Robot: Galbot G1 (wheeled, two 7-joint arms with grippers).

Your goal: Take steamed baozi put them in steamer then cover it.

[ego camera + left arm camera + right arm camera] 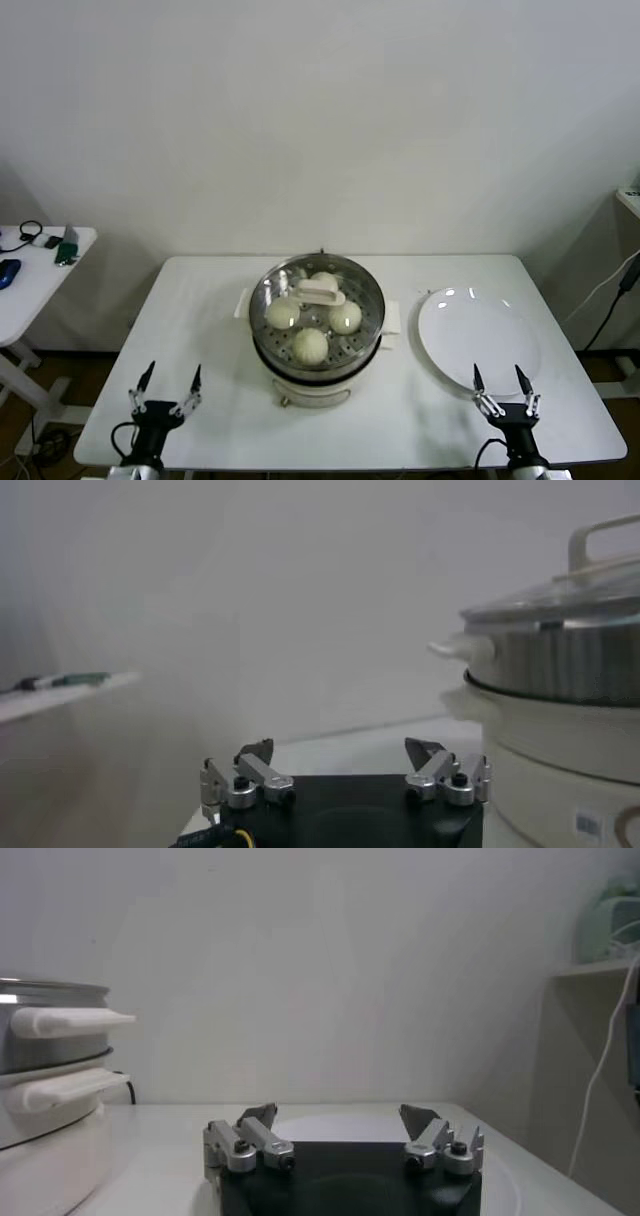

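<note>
Four smooth cream-white dough buns (311, 345) show pale through the clear glass lid with its steel rim and cream-white bar handle (320, 291), over the perforated, dotted tray of the shiny steel pot on its cream-white base (312, 388). Beside it on my white table (200, 310), the flat round plate (478, 338) is glossy white. My left claw (167, 387) and my right claw (506, 386) are both black-bodied with silver fingers.

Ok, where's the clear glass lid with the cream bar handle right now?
In the head view the clear glass lid sits on the round steel steamer at table centre, covering the cream-white buns, left of the flat white plate.
</note>
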